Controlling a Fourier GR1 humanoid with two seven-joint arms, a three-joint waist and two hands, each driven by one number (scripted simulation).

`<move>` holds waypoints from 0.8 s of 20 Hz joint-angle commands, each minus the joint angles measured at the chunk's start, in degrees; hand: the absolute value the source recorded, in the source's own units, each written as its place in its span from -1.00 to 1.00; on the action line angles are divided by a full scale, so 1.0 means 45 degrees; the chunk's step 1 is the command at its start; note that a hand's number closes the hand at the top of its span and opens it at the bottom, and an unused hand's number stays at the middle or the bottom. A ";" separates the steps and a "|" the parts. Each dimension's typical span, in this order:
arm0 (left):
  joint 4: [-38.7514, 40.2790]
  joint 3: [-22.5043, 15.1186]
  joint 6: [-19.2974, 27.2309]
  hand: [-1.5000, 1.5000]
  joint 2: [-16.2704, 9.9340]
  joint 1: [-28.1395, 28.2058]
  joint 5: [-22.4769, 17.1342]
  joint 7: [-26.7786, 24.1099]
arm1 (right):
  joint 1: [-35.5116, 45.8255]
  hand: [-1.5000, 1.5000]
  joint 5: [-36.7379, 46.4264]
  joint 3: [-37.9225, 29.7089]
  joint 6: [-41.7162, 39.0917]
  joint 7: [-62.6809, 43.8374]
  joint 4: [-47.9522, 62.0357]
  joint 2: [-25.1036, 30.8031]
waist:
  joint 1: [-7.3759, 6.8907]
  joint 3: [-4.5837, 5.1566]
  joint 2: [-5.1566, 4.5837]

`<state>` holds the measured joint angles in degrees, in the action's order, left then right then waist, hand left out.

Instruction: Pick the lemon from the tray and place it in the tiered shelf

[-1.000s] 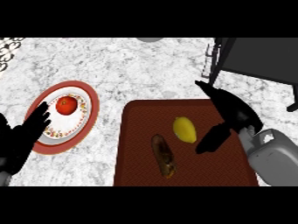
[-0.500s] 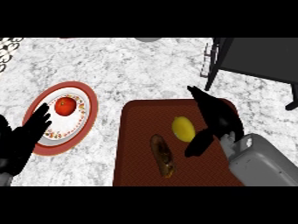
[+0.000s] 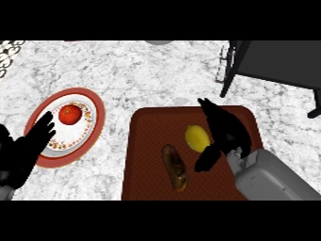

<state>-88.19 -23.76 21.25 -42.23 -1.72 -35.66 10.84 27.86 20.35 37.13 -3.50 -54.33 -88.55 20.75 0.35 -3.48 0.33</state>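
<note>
A grey-white marbled worktop (image 3: 142, 75) carries a dark red tray (image 3: 149, 141). On it lies the lemon (image 3: 196, 138), with the right hand (image 3: 224, 129) just beside it, fingers and thumb spread open around its right side, not closed on it. A brown pastry (image 3: 174, 167) lies nearby. The black tiered shelf (image 3: 281, 66) stands behind. At left, the open left hand (image 3: 17, 153) rests over a plate (image 3: 86, 101) holding a tomato (image 3: 69, 114).

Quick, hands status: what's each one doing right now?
Left hand: open, resting over the plate's edge, holding nothing.
Right hand: open beside the lemon on the tray, not yet closed round it.
</note>
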 commanded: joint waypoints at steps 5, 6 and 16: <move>0.1005 -0.0109 0.0211 0.00 0.1298 -0.0422 -0.0504 -0.0206 | 0.0406 -1.00 0.1049 0.0158 0.0360 -0.0102 0.1383 -0.0557 | -0.0061 0.0799 -0.0220; 0.0809 -0.0172 0.0504 0.00 0.1271 -0.0256 -0.0474 -0.0131 | -0.0168 -1.00 0.1364 0.0381 0.0806 0.0103 0.1252 -0.0522 | -0.0009 0.0784 -0.0158; 0.1198 -0.0239 -0.0140 0.00 0.0988 -0.0233 -0.1061 -0.0639 | -0.0186 -1.00 0.1640 -0.0005 0.1804 0.1895 0.2748 -0.1078 | -0.0118 0.0791 -0.0206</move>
<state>-87.33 -25.62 21.92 -43.08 -3.79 -38.13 10.03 27.38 27.26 37.48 3.35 -48.28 -78.17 16.29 -0.24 -3.33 0.11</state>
